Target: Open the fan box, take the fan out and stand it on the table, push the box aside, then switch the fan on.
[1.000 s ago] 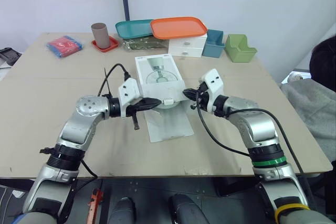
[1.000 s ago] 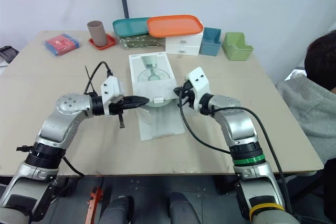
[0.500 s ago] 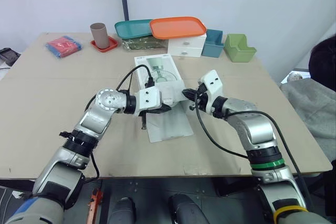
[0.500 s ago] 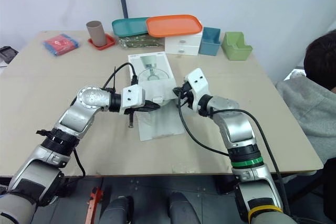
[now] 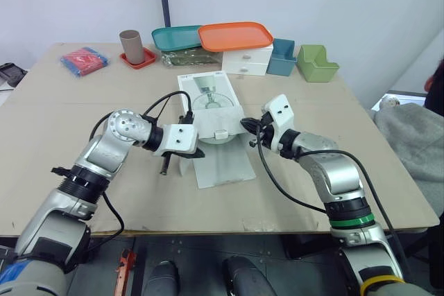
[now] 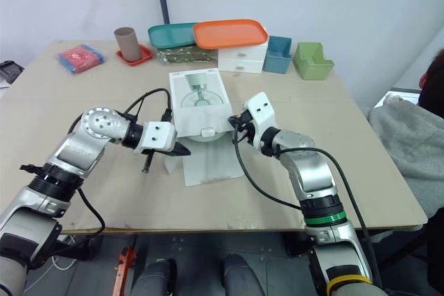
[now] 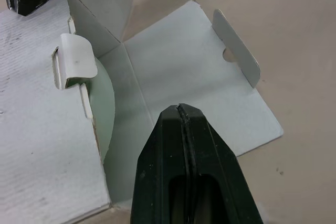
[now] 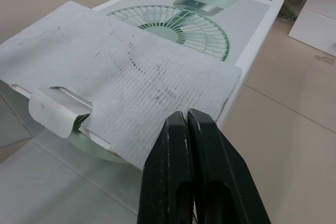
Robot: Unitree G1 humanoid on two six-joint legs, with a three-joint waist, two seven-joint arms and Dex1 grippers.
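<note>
Under ridged cardboard flap (image 8: 131,87), seemingly round pale fan (image 7: 103,100)

White fan box (image 5: 210,98) with green print, an orange tray (image 5: 236,35), a teal tray (image 5: 173,36)

fan box (image 5: 210,104) centred on table (image 5: 48,126); trays (image 5: 236,35) behind it.

Silver arms (image 5: 104,161) carry white wrist blocks (image 5: 182,138), black cables (image 5: 276,179) and black grippers (image 5: 200,153).
</note>
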